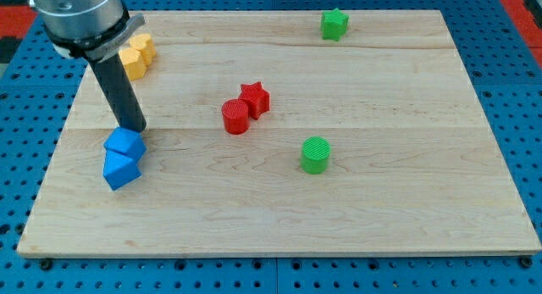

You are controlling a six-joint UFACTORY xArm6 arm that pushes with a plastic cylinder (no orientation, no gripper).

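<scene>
Camera view: the rod (118, 86) is coming down from the view's top left, and my tip (132, 129) is sitting at the top edge of the upper blue block (124, 144), touching it or just short of it; the rod's own end is covering the spot, so contact is hard to call. The rod carries no jaws and is grasping nothing. A second blue block (119, 169) is lying directly below the first and touching it, the pair sitting near the left edge of the wooden board (406, 201). Two yellow blocks (136, 56) are sitting together up-left, just right of the rod's shaft; the rod and its grey housing (78, 19) are covering part of their left side, so their shapes are hard to make out. Near the board's middle a red cylinder (235, 117) and a red star (255, 98) are touching, the star up-right of the cylinder. A green cylinder (315, 154) is standing alone, lower right of the red pair and well apart from it. A green star (334, 24) is sitting near the top edge, far from everything else. The blue pegboard (508, 82) is surrounding the board, and the housing is running out of frame at the top.
</scene>
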